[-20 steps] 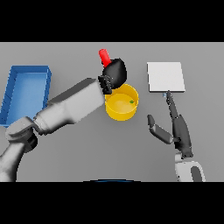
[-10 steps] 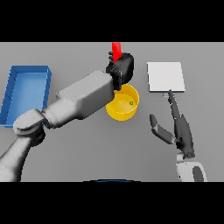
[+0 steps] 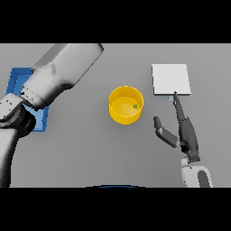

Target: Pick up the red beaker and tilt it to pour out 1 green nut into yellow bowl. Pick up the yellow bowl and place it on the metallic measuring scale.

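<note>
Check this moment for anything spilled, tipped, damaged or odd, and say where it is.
Nothing looks spilled or damaged. The yellow bowl stands upright on the table with one green nut inside. The metallic scale lies flat and bare. One oddity: the red beaker and the left hand are out of view.

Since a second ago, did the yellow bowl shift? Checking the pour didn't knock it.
No. The yellow bowl sits the same way left of the metallic scale.
</note>
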### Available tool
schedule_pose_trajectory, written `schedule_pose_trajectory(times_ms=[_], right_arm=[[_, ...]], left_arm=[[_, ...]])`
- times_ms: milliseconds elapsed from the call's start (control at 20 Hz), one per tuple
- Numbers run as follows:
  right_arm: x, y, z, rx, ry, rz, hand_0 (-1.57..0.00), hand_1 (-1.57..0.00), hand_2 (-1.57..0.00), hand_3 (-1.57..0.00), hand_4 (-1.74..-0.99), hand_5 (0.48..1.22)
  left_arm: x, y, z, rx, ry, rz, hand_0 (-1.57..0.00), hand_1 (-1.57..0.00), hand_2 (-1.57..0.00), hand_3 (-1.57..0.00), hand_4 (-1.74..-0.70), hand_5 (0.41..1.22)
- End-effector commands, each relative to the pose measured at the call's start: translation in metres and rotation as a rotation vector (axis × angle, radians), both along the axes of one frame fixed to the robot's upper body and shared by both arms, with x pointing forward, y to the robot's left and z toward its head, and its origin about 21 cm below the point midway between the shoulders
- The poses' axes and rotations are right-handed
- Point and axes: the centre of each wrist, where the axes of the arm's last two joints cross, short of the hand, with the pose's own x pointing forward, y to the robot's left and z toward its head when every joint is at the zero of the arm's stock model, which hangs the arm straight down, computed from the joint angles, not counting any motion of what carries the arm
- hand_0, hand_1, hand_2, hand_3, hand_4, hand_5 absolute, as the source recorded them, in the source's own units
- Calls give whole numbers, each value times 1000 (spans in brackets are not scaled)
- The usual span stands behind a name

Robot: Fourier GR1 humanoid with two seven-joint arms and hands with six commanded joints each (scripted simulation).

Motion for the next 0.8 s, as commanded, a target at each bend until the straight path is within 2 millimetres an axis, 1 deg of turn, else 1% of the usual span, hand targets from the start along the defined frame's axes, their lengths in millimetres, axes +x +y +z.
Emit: schedule_pose_trajectory(times_ms=[0, 50, 100, 150, 200, 250, 300, 350, 400, 450, 550, 600, 650, 700, 750], right_arm=[[-1, -1, -3, -10, -9, 12, 1, 1, 1, 1, -1001, 683], [0, 3, -2, -4, -16, 14, 1, 1, 1, 1, -996, 681], [3, 2, -1, -6, -12, 7, 1, 1, 1, 1, -996, 675], [3, 3, -2, -3, -14, 6, 1, 1, 1, 1, -990, 672], [3, 5, -2, -3, -14, 9, 1, 1, 1, 1, -999, 665], [2, 5, -3, 9, -14, 19, 1, 1, 1, 1, -1004, 668], [4, 4, -2, 17, -1, 12, 1, 1, 1, 1, -1006, 669], [5, 4, -3, 26, 2, 14, 1, 1, 1, 1, -1004, 668], [4, 7, -5, 36, 3, 23, 1, 1, 1, 1, -1002, 666], [4, 7, -5, 41, -2, 27, 1, 1, 1, 1, -996, 664], [8, 7, -2, 42, 5, 12, 1, 1, 1, 1, -1023, 654], [8, 8, -5, 22, 10, 16, 1, 1, 1, 1, -1034, 655], [8, 7, -6, 17, 7, 25, 1, 1, 1, 1, -1044, 654], [6, 7, -7, 15, -1, 27, 1, 1, 1, 1, -1050, 653], [5, 6, -5, 10, -1, 21, 1, 1, 1, 1, -1057, 652]], left_arm=[[5, 8, 9, -84, 18, 53, -1571, -1571, -1571, -1290, -1729, 1221], [9, 16, 18, -168, 15, 120, -1571, -1571, -1571, -1346, -1731, 1221], [15, 33, 29, -268, 23, 177, -1571, -1571, -1571, -1391, -1733, 1221], [19, 46, 35, -354, 32, 231, -1571, -1571, -1571, -1427, -1735, 1221], [23, 64, 41, -454, 30, 278, -1571, -1571, -1571, -1431, -1736, 1221], [26, 79, 45, -544, 26, 324, -1571, -1571, -1571, -1444, -1737, 1221], [29, 102, 47, -638, 22, 377, -1571, -1571, -1571, -1448, -1738, 1221], [30, 120, 48, -733, 6, 428, -1571, -1571, -1571, -1454, -1738, 1221], [32, 143, 47, -821, 1, 472, -1571, -1571, -1571, -1453, -1739, 1221], [32, 161, 41, -900, -10, 507, -1571, -1571, -1571, -1447, -1739, 1221], [31, 202, 22, -1045, -31, 626, -1571, -1571, -1571, -1417, -1740, 1221], [29, 218, 12, -1096, -48, 682, -1571, -1571, -1571, -1412, -1740, 1221], [25, 233, 7, -1169, -55, 712, -1571, -1571, -1571, -1425, -1740, 1221], [22, 248, -5, -1245, -71, 784, -1571, -1571, -1571, -1426, -1740, 1221], [19, 258, -18, -1314, -77, 809, -1571, -1571, -1571, -1441, -1741, 1221]])
